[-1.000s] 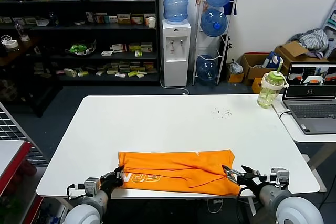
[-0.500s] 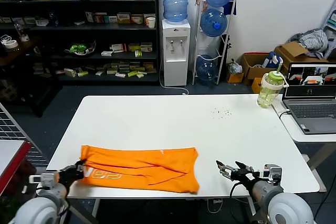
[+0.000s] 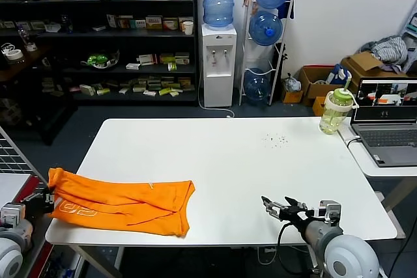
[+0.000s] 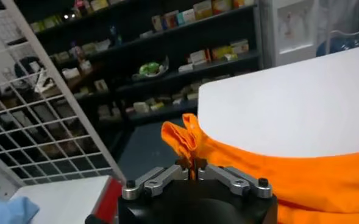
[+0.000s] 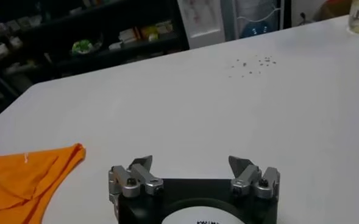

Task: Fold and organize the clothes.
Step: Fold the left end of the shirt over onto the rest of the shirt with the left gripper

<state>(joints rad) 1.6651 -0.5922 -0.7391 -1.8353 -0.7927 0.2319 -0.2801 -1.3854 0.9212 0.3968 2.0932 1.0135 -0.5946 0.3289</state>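
The orange T-shirt (image 3: pixel 124 201) lies folded into a long band at the front left corner of the white table (image 3: pixel 228 161), its left end hanging past the table's left edge. White lettering shows near that end. My left gripper (image 3: pixel 45 200) is shut on the shirt's left end, off the table's left side; the left wrist view shows the orange cloth (image 4: pixel 277 176) pinched between the fingers of that gripper (image 4: pixel 191 172). My right gripper (image 3: pixel 277 208) is open and empty above the table's front right part, well clear of the shirt (image 5: pixel 21 179); in its own view this gripper (image 5: pixel 191 164) hovers over bare table.
A green bottle (image 3: pixel 335 111) and a laptop (image 3: pixel 386 118) stand at the far right. A small scatter of dark specks (image 3: pixel 277 139) lies on the table's far side. A wire rack (image 4: pixel 39 122) stands left of the table. Shelves and water bottles stand behind.
My left gripper has dragged the shirt leftward along the front edge, so its end now hangs past the table's left side. My right gripper, still open, stays at the front right.
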